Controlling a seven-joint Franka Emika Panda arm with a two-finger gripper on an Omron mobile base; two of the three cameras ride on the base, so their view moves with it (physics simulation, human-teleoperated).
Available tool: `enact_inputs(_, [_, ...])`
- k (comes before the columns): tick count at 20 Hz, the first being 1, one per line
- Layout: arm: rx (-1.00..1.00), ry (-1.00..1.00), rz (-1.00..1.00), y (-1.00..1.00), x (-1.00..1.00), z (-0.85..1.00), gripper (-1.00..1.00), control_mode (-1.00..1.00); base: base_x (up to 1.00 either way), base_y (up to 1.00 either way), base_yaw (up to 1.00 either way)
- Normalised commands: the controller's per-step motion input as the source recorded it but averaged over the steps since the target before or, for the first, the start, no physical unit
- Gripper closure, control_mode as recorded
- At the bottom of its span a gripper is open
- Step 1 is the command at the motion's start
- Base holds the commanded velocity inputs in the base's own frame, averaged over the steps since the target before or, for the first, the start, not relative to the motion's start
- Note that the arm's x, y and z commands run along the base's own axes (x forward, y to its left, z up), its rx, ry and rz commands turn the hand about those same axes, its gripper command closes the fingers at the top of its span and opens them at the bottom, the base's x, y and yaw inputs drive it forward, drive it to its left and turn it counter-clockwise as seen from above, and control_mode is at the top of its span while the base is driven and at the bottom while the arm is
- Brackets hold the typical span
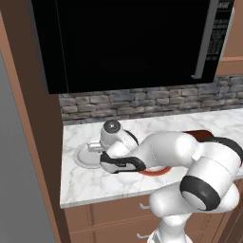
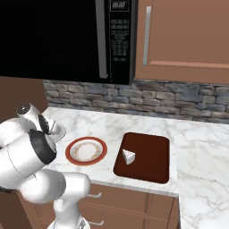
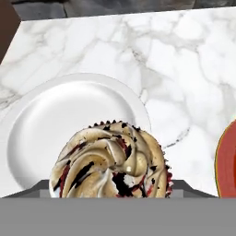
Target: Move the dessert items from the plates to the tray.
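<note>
The gripper's finger tips show on either side of the cupcake (image 3: 110,159), which sits right at the bottom of the hand view, so close that I cannot tell whether the jaws are clamped on it or standing free. The cupcake shows swirled cream-coloured icing with dark and red streaks over a dark fluted edge. Just beyond and under it lies the silver-grey plate (image 3: 69,120), its bowl bare. In the left base view the arm's wrist reaches over that plate (image 1: 81,156) at the counter's left end, hiding most of it.

To the gripper's right, a sliver of the red-rimmed plate (image 3: 227,166) enters the hand view; from the right base view that plate (image 2: 86,151) lies flat with nothing on it. Farther right again sits the dark reddish-brown tray (image 2: 145,156), with the cake slice (image 2: 128,156) resting on its near left part. All stand on the marble counter (image 2: 197,143), backed by a stone backsplash (image 2: 170,100), with a black microwave (image 2: 67,36) overhead.
</note>
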Motion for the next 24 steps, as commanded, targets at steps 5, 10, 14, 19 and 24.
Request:
enact_inputs(5, [0.07,0.11,-0.10,-0.55,-0.53,1.00,1.00,-1.00,0.00,0.00,0.00])
enact_inputs(10, [0.00,0.23,-0.10,-0.82,-0.87,1.00,1.00,-1.00,0.00,0.00,0.00])
enact_inputs(14, [0.00,0.25,-0.13,-1.00,-0.63,0.78,1.00,-1.00,0.00,0.00,0.00])
enact_inputs(19, [0.00,0.01,-0.11,-1.00,-0.38,0.11,1.00,-1.00,0.00,0.00,0.00])
enact_inputs(24, [0.00,0.00,-0.06,-1.00,-0.08,0.00,1.00,-1.00,0.00,0.00,0.00])
